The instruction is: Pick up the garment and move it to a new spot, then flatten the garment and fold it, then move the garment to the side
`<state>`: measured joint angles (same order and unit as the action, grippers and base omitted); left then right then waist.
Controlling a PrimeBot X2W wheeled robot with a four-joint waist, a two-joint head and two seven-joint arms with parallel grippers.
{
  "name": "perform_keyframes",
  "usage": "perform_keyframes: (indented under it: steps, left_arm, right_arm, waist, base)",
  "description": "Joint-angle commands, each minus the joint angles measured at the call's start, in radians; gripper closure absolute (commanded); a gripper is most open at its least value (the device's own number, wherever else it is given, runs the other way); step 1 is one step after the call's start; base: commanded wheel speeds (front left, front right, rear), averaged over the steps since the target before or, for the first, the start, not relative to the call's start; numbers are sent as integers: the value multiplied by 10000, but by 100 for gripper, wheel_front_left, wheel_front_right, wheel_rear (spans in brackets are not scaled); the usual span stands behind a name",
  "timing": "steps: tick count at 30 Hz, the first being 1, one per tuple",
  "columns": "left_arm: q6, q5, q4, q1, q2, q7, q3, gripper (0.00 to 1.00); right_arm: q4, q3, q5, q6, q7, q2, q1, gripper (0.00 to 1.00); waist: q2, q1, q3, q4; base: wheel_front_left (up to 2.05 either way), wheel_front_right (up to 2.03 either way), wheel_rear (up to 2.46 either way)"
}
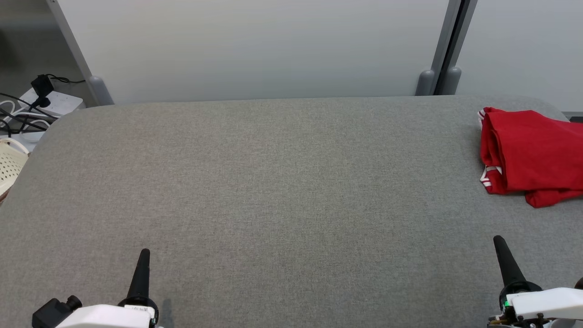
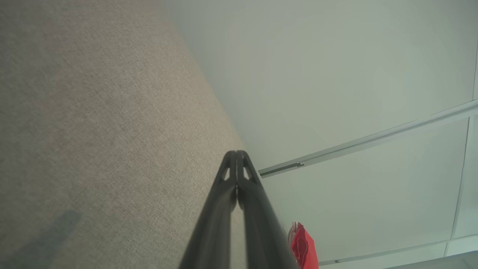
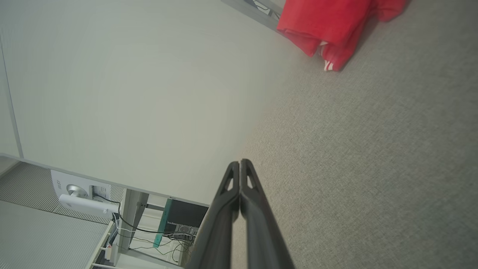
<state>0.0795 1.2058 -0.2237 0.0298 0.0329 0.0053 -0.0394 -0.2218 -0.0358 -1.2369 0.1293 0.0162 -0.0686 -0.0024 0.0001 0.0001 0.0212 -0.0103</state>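
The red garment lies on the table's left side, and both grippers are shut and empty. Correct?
No: the head view shows the garment on the right side of the table. The left gripper and right gripper are shut and empty.

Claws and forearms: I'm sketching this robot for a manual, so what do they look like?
The left claw and right claw are each two long black fingers tapering to a point, with small triangular cut-outs near the tips, above a round black collar. The left forearm and right forearm are white shells. The right carries a green light; the left has a black boxy module.
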Motion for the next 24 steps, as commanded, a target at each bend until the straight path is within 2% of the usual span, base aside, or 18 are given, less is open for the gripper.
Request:
perform_keyframes:
  steps: [1,24]
  left_arm:
    - [157,360,190,-640,138,96,-310,100]
    - [401,2888,-91,-1149,162,774,-609,100]
  right_arm:
    - [180,45,-365,11,-128,-87,-498,100]
    - [-95,-384,-2791,13,-819,-3,-869,100]
  waist:
    - [-1,0,-12,6]
    - [-1,0,-171,73]
  base:
    - [0,0,0]
    - [0,0,0]
